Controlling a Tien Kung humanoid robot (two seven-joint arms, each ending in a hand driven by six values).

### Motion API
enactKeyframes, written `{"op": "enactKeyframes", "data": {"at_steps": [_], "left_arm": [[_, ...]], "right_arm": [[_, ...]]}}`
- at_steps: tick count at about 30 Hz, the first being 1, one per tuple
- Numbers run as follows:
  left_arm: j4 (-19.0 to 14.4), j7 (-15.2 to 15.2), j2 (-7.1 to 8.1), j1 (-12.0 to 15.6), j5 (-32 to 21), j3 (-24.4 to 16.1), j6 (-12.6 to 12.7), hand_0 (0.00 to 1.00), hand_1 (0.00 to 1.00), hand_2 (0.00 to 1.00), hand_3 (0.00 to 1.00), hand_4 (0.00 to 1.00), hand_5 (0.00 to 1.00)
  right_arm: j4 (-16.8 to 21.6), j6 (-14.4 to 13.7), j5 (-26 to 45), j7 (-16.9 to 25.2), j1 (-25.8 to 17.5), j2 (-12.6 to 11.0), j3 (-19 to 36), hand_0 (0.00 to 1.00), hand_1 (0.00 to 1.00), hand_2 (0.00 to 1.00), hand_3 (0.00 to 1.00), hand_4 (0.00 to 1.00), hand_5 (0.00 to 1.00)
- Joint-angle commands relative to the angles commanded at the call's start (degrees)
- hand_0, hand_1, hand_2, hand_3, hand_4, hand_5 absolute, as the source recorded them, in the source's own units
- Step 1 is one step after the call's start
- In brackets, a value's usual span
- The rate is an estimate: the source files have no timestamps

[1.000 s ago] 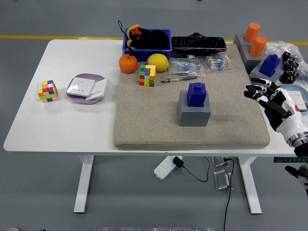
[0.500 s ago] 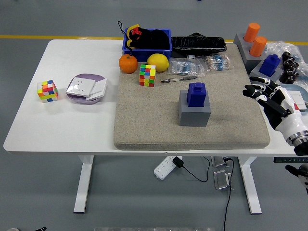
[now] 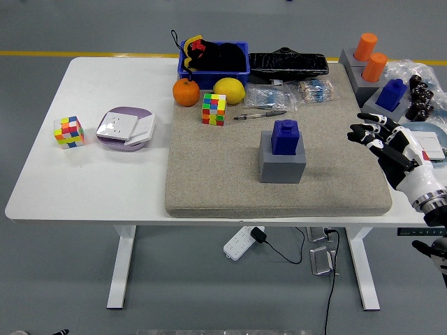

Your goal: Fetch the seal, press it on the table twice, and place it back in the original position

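Since the earlier frames the right hand (image 3: 380, 139) has edged left and a little up, its fingertips now slightly farther in over the right edge of the tan mat (image 3: 209, 188). Its fingers are spread and hold nothing. That drift points it toward the blue seal (image 3: 284, 136), which stands upright on its grey base (image 3: 282, 165) near the middle of the mat, well apart from the hand. With the seal seated on its base, the scene fits either a reach to fetch it or a hand near it after setting it back; the pictures do not settle which. The seal is a stubby blue block with a smaller knob on top, squarely seated
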Motion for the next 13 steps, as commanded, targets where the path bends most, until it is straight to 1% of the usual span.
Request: {"op": "enactKeyframes", "data": {"at_steps": [1, 2, 13], "left_arm": [[-0.01, -0.01, 0.00, 0.01, 0.03, -0.04, -0.01, 0.823, 0.812, 0.784, 0.821, 0.740, 0.423], [0.00, 0.01, 0.01, 0.01, -0.01, 0.00, -0.03, 0.822, 0.812, 0.785, 0.821, 0.741, 0.424], [-0.02, 0.12, 0.18, 0.11, -0.13, 0.32, -0.04, 0.822, 0.812, 0.785, 0.822, 0.741, 0.421]], "right_arm": [[0.01, 0.05, -0.05, -0.06, 0.01, -0.05, -0.01, 0.687, 0.558, 0.548, 0.613, 0.885, 0.228], [0.03, 0.13, -0.25, -0.16, 0.00, -0.13, -0.01, 0.701, 0.579, 0.591, 0.629, 0.892, 0.227], [-0.09, 1.00, -1.47, -1.06, -0.06, -0.34, -0.39, 0.707, 0.599, 0.610, 0.640, 0.897, 0.228]]}}
